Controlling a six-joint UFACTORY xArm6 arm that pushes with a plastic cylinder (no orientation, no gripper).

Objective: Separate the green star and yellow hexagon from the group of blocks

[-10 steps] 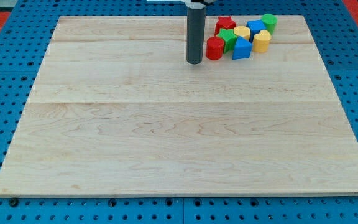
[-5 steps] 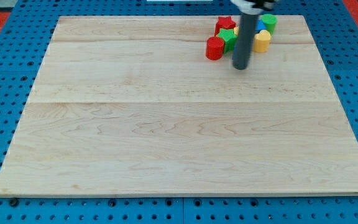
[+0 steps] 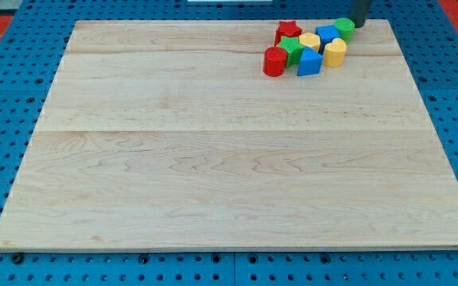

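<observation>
Pale grainy board (image 3: 213,159): faceted green star (image 3: 293,49), yellow hexagon (image 3: 309,40)

The pale wooden surface (image 3: 213,159) has all its blocks bunched near the view's top right. There is a red star (image 3: 288,30), a red cylinder (image 3: 274,61), a green star (image 3: 293,49), a yellow hexagon (image 3: 309,41), a blue block (image 3: 309,63), another blue block (image 3: 327,34), a yellow heart (image 3: 335,52) and a green cylinder (image 3: 344,28).

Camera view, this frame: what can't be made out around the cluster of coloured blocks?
- Dark rod: the view's top edge cuts it off; only my tip shows, right of the green block.
- Blue block: shape unclear, partly behind the yellow hexagon.
- Red star: lower part hidden by the green star.
</observation>
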